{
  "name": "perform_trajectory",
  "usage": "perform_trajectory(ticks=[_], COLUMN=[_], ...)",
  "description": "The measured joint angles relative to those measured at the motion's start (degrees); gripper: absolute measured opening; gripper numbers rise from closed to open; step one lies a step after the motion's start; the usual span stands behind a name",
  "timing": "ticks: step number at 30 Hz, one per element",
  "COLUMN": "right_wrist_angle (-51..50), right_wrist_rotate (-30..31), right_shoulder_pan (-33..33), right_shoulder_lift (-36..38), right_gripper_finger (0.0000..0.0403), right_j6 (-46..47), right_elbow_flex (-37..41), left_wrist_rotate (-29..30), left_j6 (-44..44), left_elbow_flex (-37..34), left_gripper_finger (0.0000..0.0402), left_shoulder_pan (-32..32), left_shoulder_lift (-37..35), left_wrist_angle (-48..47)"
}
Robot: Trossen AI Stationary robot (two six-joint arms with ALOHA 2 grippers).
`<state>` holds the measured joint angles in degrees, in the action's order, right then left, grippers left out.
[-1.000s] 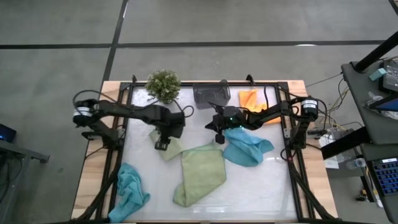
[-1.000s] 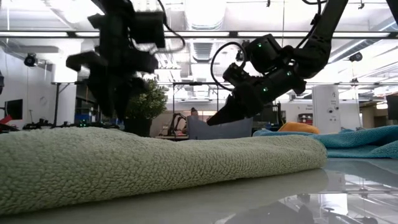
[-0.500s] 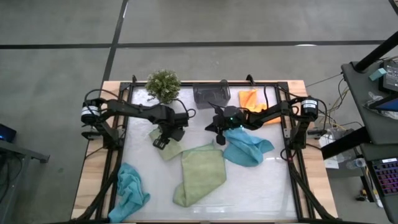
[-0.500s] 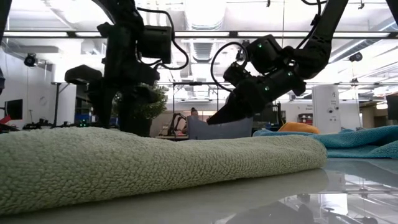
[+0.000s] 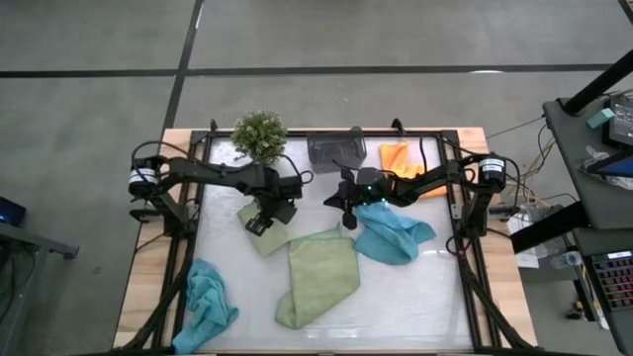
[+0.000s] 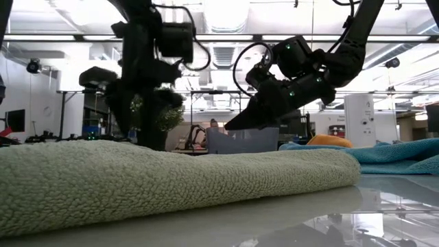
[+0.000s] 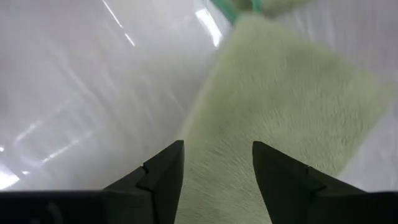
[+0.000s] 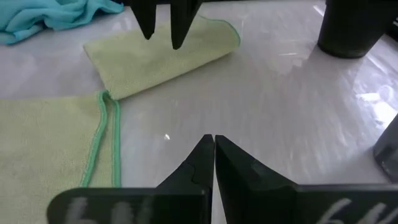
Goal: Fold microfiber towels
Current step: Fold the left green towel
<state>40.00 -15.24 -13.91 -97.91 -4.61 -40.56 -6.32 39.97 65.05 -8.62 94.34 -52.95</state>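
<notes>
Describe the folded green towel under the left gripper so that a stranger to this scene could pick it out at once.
On the white table, look just in front of the potted plant, below the open left gripper. There lies the folded light green towel, a compact rectangle. Its neighbour, the larger light green towel, is spread out loosely, and the other cloths are teal or orange.

Bright, even light falls from ceiling strips (image 6: 226,38) overhead. It glares off the glossy white surface (image 8: 292,106). The left wrist view is motion-blurred.
</notes>
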Motion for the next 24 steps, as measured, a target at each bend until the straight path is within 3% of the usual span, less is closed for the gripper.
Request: perform_trajectory(ticks=[11,24], right_wrist_angle=[0.1,-0.5], right_wrist_rotate=[0.0,-0.3], right_shoulder_pan=[0.0,0.3], right_shoulder_lift=[0.0,0.0], right_gripper_finger=[0.0009,0.0009], right_j6=[0.1,0.1], right_elbow_flex=[0.0,0.0], left_wrist_rotate=[-0.3,-0.6], left_j6=[3.3,4.1], left_elbow_flex=[1.0,1.0], left_gripper_finger=[0.0175,0.0175], left_shoulder_pan=[-1.6,-2.2], left_shoulder_lift=[4.5,6.7], left_wrist_angle=[4.0,-1.1])
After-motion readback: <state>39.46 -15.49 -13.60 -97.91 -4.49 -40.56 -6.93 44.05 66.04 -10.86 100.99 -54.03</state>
